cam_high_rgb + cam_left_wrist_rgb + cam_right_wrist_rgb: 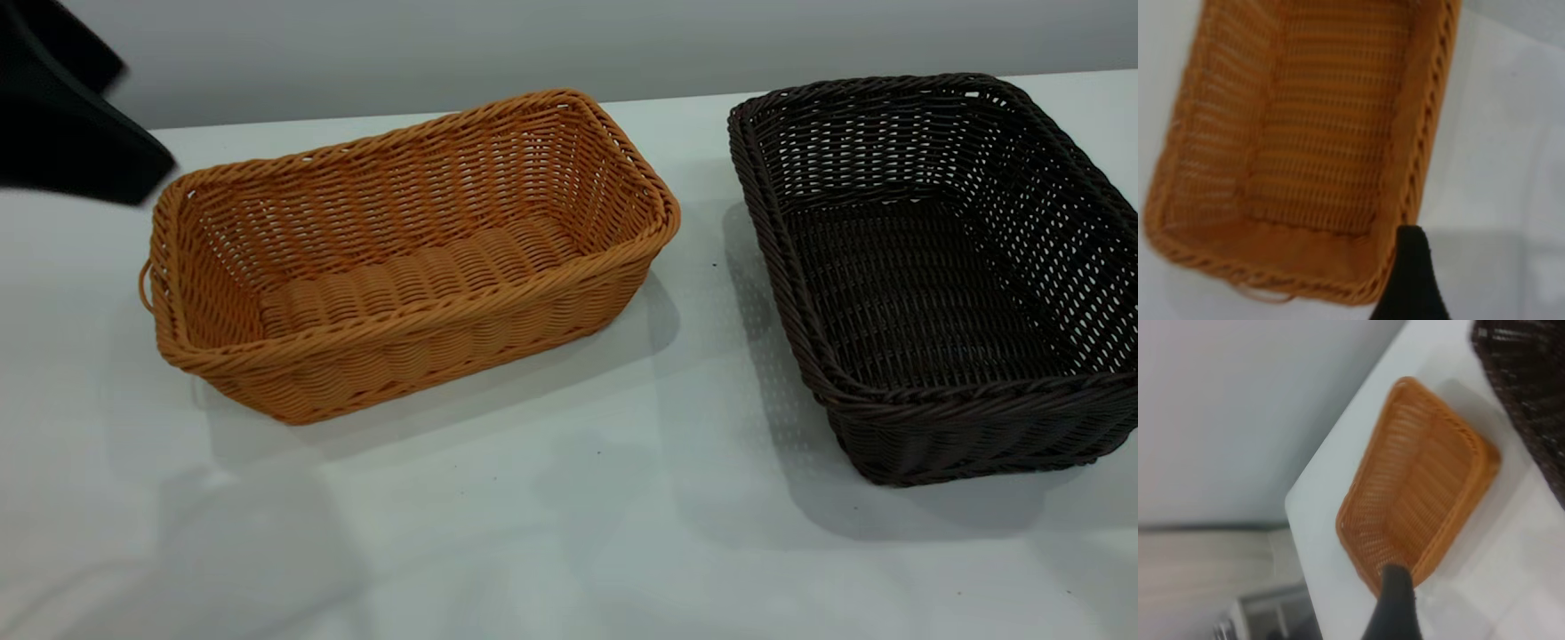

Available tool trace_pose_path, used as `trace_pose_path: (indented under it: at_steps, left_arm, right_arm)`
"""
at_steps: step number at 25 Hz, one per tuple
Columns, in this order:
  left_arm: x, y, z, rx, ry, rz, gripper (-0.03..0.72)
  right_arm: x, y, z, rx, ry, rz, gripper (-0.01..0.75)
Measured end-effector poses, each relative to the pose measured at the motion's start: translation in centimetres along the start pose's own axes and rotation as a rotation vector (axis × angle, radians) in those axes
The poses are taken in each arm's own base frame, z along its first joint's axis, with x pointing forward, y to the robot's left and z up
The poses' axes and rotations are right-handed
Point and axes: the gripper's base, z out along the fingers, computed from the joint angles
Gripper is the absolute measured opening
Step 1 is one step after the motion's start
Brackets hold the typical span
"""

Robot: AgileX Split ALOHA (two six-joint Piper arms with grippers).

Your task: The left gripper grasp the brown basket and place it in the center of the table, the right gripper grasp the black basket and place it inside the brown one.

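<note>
Over at the far left, a black, blurred piece of the left arm (62,107) hangs above the table's (569,533) back corner, close to the brown basket's short end but not touching it. From the left wrist view only one dark fingertip (1411,280) of the left gripper shows, poised just outside the corner of the basket rim, so I cannot tell whether the jaws are apart or together.

Next comes the brown basket (400,258), sitting flat on the white tabletop, left of the middle. It lies at a slant, its long sides running from near-left toward far-right, and it is empty; you can see the ribbed weave of its floor. A small loop of wicker sticks out at its left short end. The left wrist view looks straight down into the same basket (1305,133).

To its right, with a strip of bare table between them, stands the black basket (942,267), also upright and empty, its openwork sides letting the white table show through. Its right side runs out of the exterior view.

The right gripper does not appear in the exterior view. Its wrist view shows a single dark finger (1395,607) in front of the brown basket (1418,480) farther off, with the black basket's edge (1531,400) at one corner; open or closed, I cannot tell.
</note>
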Motion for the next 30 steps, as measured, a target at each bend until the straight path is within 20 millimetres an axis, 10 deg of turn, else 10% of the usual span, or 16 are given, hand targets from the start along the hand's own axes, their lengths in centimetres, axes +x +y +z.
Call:
trace_pose_path:
  at_steps: [12, 30]
  left_arm:
    - [-1.1, -1.8, 6.2, 0.084, 0.070, 0.123, 0.489]
    - [-2.8, -0.9, 6.0, 0.064, 0.033, 0.115, 0.459]
  right_arm:
    - [0.8, -6.6, 3.1, 0.155, -0.054, 0.483, 0.498]
    - [-0.7, -7.5, 6.7, 0.177, 0.071, 0.368, 0.442]
